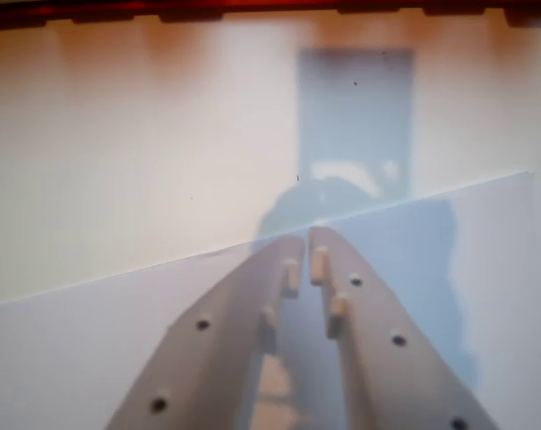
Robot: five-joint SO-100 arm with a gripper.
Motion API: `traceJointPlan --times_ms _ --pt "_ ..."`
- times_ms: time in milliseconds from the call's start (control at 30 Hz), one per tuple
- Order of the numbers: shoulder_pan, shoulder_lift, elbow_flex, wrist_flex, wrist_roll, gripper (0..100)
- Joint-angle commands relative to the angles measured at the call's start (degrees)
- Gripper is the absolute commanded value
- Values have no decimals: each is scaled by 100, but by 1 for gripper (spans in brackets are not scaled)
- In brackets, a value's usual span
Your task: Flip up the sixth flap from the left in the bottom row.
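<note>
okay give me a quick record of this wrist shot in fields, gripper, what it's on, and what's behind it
gripper: white two-finger gripper, tips nearly together at a sheet's edge
held item: none
under the gripper: white sheet, lying flat, its edge running up toward the wrist view's right
behind: pale cream surface with a grey rectangular patch
top edge: red strip

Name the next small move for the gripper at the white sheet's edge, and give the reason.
Probably a small move forward, toward the red strip. The gripper has its tips nearly together right at the slanted edge of the white sheet, which lies flat on the beige surface. The tips are not pinching that edge.
</note>
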Motion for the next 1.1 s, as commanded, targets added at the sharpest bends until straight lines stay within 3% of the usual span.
traceJointPlan --times_ms 0,67,500,1067 --pt "26 -167 62 -677 -132 0" --pt "62 -431 123 -1028 -202 0" --pt "334 -2663 -378 -2813 -272 0" --pt "466 -4359 -1679 -3463 -246 0"
